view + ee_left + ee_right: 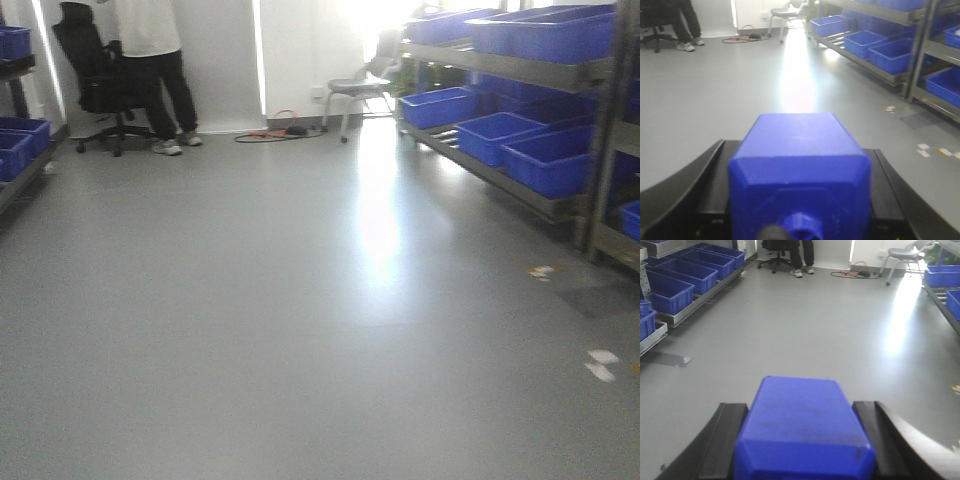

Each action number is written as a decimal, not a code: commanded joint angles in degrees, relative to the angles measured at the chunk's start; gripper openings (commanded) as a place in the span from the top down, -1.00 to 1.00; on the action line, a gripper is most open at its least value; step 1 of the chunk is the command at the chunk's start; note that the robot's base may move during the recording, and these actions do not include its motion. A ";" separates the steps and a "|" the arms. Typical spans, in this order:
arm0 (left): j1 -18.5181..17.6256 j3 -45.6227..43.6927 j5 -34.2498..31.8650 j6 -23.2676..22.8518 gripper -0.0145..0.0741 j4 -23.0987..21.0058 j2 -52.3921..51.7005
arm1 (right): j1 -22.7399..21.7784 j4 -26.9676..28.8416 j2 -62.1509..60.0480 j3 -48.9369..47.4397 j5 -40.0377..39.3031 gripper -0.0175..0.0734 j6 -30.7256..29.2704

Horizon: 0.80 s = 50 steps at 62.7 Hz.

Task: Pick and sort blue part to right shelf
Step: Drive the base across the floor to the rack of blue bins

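**Two blue parts held at the grippers; right shelf across the floor**

Item 1. Blue part (pixel 800 170): a moulded, matt plastic block with chamfered edges and a round boss on its near face. It is seen only in the left wrist view. It is lodged between the black fingers (pixel 685 200) of the left gripper (pixel 799 147), whose jaws are clamped against its two sides.

Item 2. Second blue part (pixel 802 430): a like block with a flat, faintly scuffed top, seen only in the right wrist view. It is gripped between the black fingers (pixel 880 440) of the right gripper (pixel 799 405), the jaws closed on its flanks.

Item 3. Right shelf (pixel 500 66): a steel-framed rack in two tiers, loaded with rectangular blue tubs (pixel 550 160). It is placed along the right of the room, well apart from both held parts. Its upright (pixel 917 55) is shown nearer in the left wrist view.

Item 4. Left rack (pixel 675 287): more blue tubs on steel trays, shown most fully in the right wrist view.

Item 5. Floor (pixel 300 300): smooth, grey and glossy, with a glare streak and pale scraps (pixel 600 365) at near right.

Item 6. Far wall: a standing person (pixel 150 60), a black office chair (pixel 90 70), a grey chair (pixel 360 90) and an orange cable (pixel 275 128). Neither gripper is shown in the front view.
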 commanded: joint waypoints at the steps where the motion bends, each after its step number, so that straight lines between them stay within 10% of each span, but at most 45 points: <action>1: -0.22 -1.50 -5.34 -0.29 -0.08 0.77 1.17 | -0.02 -0.77 0.86 -1.70 -5.40 -0.13 -0.57; 50: -0.22 -1.50 -5.34 -0.29 -0.08 0.77 1.17 | -0.02 -0.77 0.86 -1.70 -5.38 -0.13 -0.57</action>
